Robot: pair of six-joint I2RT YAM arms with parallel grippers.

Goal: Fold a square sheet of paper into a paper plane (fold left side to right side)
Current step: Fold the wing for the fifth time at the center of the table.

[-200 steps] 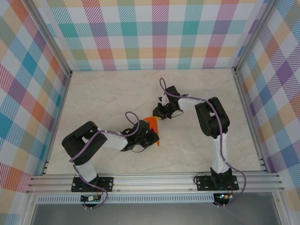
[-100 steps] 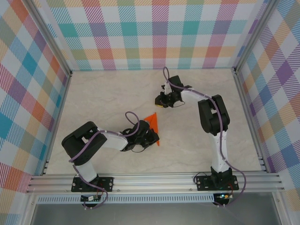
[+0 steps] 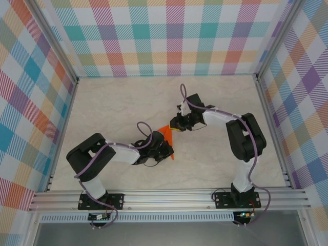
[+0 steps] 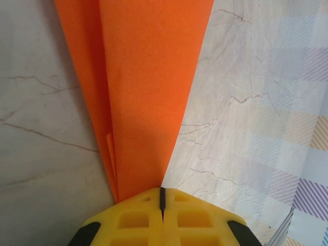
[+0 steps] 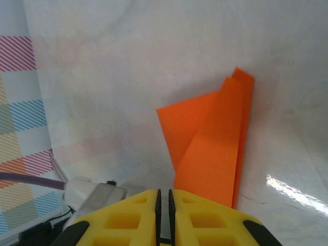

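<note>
The square sheet of paper [image 3: 166,133] is bright orange and folded into a narrow pointed wedge, flat on the marble table. In the left wrist view the paper [image 4: 143,92] widens away from my left gripper [image 4: 162,197]; its jaws are shut and the narrow tip runs under them. In the top view the left gripper [image 3: 166,147] sits over the paper's near end. My right gripper [image 3: 176,127] is at the far end. Its jaws [image 5: 164,197] are all but together with nothing between them, and the layered paper [image 5: 215,138] reaches under its right finger.
The marble tabletop [image 3: 118,107] is fenced by plaid walls [image 3: 169,36] and aluminium posts. Both arms reach in over the middle. A purple cable [image 5: 31,179] and a grey fitting show at the lower left of the right wrist view.
The right gripper drew back from the paper toward the far wall, then came back over its far end, held higher than before. The left gripper and the paper stayed put.
</note>
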